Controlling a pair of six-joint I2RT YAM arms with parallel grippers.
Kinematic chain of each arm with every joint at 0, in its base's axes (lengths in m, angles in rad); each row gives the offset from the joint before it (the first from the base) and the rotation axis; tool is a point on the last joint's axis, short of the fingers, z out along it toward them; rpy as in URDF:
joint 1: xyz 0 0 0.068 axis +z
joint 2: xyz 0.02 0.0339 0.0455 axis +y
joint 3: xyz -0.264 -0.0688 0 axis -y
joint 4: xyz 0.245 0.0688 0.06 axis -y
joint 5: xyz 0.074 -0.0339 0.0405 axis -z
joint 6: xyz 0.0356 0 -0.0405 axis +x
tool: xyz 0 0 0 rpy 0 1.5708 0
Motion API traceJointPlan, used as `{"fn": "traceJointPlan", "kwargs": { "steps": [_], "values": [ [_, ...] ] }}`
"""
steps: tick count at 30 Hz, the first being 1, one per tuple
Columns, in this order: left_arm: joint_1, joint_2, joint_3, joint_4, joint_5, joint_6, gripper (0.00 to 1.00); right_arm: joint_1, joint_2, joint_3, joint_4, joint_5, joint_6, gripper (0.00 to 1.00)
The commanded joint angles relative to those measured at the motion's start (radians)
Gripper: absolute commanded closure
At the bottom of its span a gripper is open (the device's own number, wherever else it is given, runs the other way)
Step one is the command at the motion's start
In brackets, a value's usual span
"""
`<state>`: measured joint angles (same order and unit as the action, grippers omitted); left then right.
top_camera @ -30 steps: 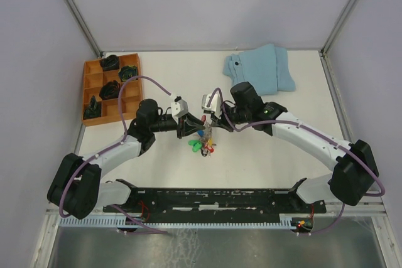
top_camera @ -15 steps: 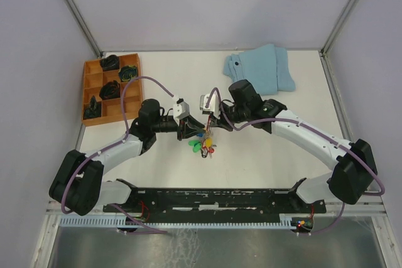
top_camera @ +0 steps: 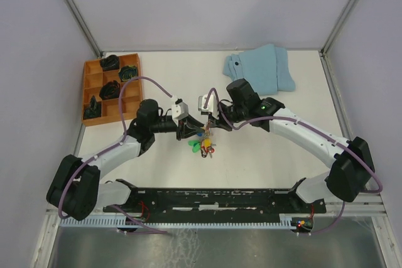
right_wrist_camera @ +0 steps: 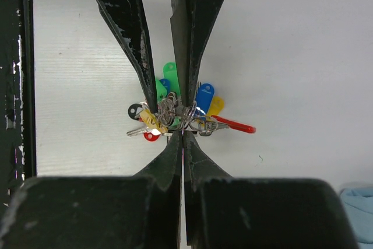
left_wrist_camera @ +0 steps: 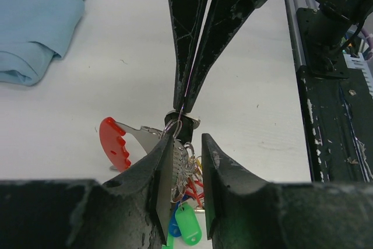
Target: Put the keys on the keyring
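The keys [top_camera: 202, 147] form one bunch with green, blue, yellow and red heads, hanging off thin wire rings at the table's middle. The keyring [left_wrist_camera: 113, 141], a red-and-grey curved piece, sticks out of the bunch and shows as a red bar [right_wrist_camera: 233, 125] in the right wrist view. My right gripper [right_wrist_camera: 182, 133] is shut, its tips pinching a wire ring at the top of the bunch [left_wrist_camera: 180, 106]. My left gripper [left_wrist_camera: 187, 141] faces it with jaws slightly apart around the rings. The rings lie against one pad [left_wrist_camera: 166, 161], and a green tag [left_wrist_camera: 187, 225] hangs below.
An orange compartment tray [top_camera: 129, 101] with dark lumps [top_camera: 110, 89] stands at the far left. A folded light-blue cloth [top_camera: 260, 70] lies at the far right. The black base rail [top_camera: 213, 196] runs along the near edge.
Both wrists have barely moved, the right one slightly to the left, still meeting tip to tip over the bunch. The keys have barely moved.
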<state>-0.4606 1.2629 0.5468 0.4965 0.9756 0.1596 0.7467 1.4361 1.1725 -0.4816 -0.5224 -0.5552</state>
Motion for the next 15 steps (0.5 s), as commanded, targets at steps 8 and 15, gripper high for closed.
{"fn": "traceJointPlan", "kwargs": {
  "steps": [8, 15],
  "values": [
    [-0.002, -0.063, 0.022, 0.004, -0.031, 0.081, 0.65, 0.008, -0.012, 0.045, 0.012, -0.032, -0.027, 0.99],
    [-0.001, 0.002, 0.057, -0.004, 0.051, 0.083, 0.65, 0.009, -0.021, 0.042, 0.011, -0.047, -0.028, 0.99]
  ]
}}
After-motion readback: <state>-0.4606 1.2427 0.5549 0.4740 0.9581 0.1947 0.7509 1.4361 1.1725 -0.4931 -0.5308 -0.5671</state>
